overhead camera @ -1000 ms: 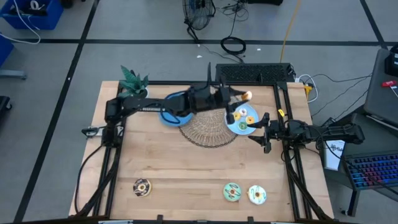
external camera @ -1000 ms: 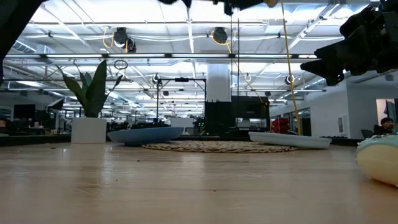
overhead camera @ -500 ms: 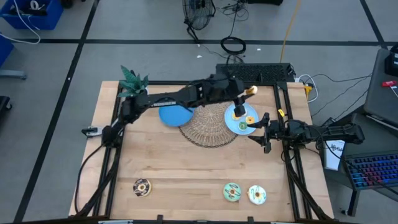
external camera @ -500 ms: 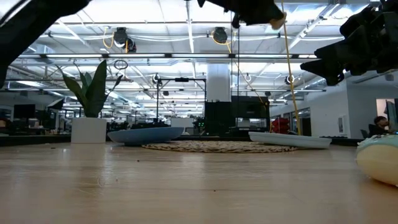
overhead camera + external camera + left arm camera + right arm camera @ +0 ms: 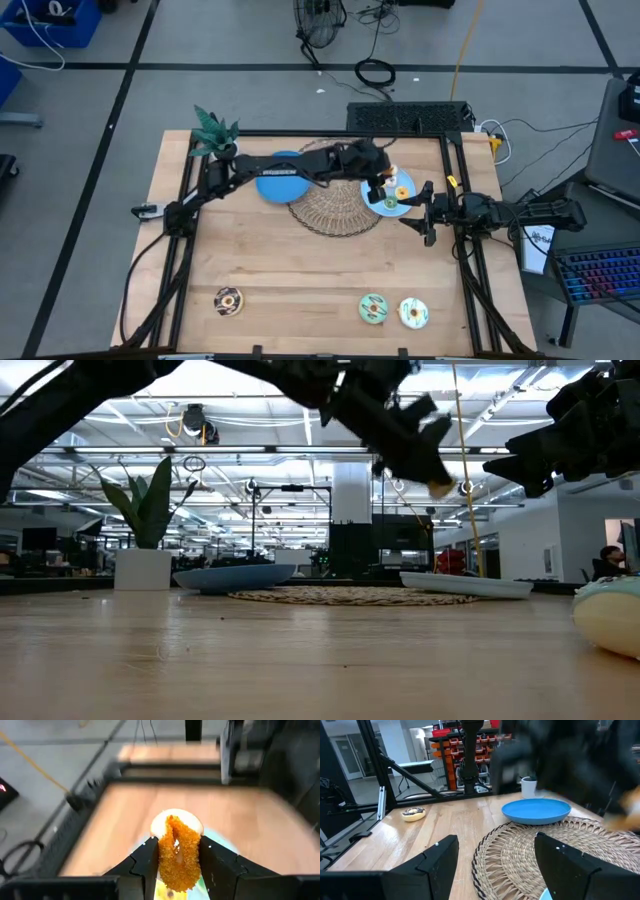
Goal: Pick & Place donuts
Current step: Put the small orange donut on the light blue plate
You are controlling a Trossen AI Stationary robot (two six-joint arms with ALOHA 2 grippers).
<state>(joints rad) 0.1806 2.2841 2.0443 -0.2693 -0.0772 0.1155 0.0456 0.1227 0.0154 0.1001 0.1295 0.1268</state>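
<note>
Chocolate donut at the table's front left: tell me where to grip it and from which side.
The chocolate donut lies flat and alone on the table. Come straight down and pinch across the ring's outer rim, or one finger through the hole. The left hand is busy holding an orange donut.

Light wood worktop (image 5: 300,265), dark rail frame around its edges; round wicker mat (image 5: 335,208) just to the side of the left arm's tool (image 5: 379,186); blue plate (image 5: 280,180) back along that arm, its edge touching the mat; second blue plate (image 5: 388,201) under that tool, lapping the mat's other side, small donuts on it; potted plant (image 5: 212,130) at the far corner, well behind the tool; chocolate donut (image 5: 228,300), green donut (image 5: 373,308) and white donut (image 5: 413,313) in a row along the near edge, well apart from both tools; green and white just beside each other.
</note>
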